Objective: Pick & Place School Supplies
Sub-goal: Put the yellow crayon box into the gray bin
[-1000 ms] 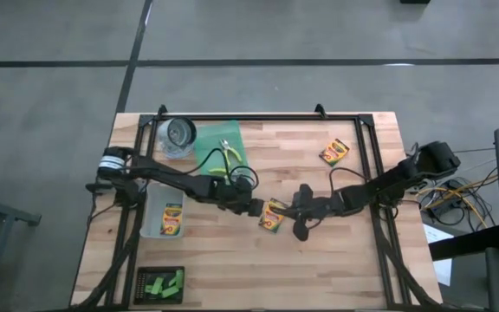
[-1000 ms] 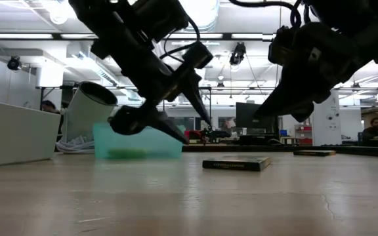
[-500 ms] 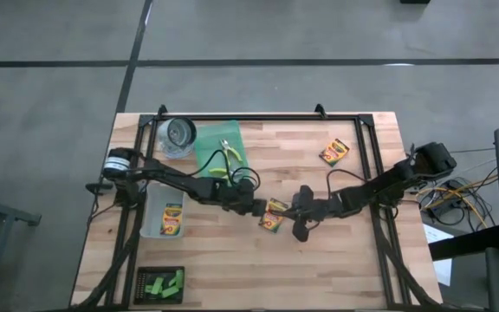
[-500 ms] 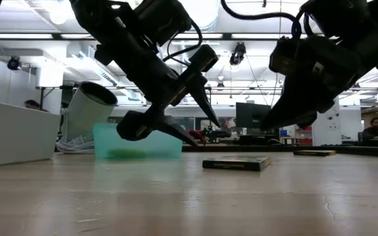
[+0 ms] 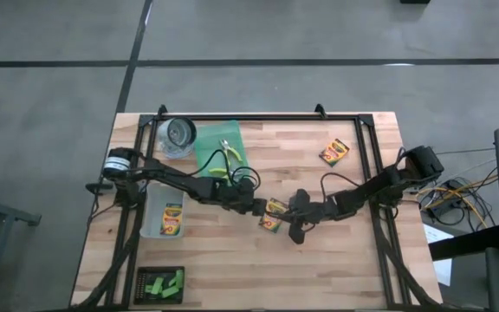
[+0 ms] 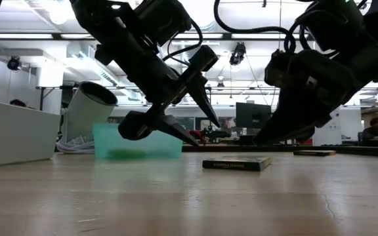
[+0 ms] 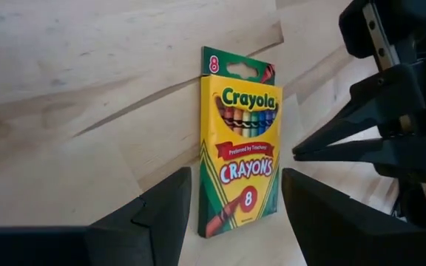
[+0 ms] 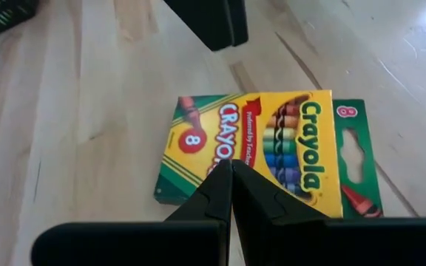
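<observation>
A yellow-orange crayon box [image 5: 273, 215] lies flat on the wooden table near its middle, also seen as the crayon box [image 6: 236, 162] in the low view. My left gripper [image 5: 255, 208] is on its left and open. Its two fingers [image 7: 165, 210] stand apart before one short end of the box [image 7: 239, 148], clear of it and above the table [image 6: 205, 134]. My right gripper [image 5: 289, 211] comes from the right and is shut. Its tip [image 8: 231, 166] hovers over a long edge of the box [image 8: 272, 148], a little above it in the low view [image 6: 258, 139].
A second crayon box [image 5: 334, 152] lies at the far right. A third [image 5: 172, 219] sits in the clear bin [image 5: 150, 212] on the left. The teal tray [image 5: 210, 160] holds pliers [image 5: 229, 152], with a roll [image 5: 178, 134] beside it. A black tray of green blocks [image 5: 161, 283] stands at the near left.
My right gripper, still shut, has sunk toward the crayon box and edged a little toward the table's left. The box has stayed where it was.
</observation>
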Available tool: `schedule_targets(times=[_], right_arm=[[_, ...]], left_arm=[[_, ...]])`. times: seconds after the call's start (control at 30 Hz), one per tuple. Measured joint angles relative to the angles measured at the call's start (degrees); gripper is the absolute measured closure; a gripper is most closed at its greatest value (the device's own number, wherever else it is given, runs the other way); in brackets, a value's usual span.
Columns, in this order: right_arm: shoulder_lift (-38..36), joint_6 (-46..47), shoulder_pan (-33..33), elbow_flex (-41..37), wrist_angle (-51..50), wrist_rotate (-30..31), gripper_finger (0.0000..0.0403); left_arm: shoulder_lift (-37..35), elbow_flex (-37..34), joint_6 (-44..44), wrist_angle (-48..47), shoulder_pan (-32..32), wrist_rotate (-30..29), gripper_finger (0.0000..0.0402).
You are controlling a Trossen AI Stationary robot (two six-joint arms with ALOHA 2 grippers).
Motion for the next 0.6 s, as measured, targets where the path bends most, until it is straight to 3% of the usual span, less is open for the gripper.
schedule_targets(times=[0.6], right_arm=[[-0.04, -0.17, 0.0, -0.01, -0.89, 0.05, 0.0394]], left_arm=[[4.21, 1.49, 0.92, 4.43, 0.28, 2.25, 0.0186]])
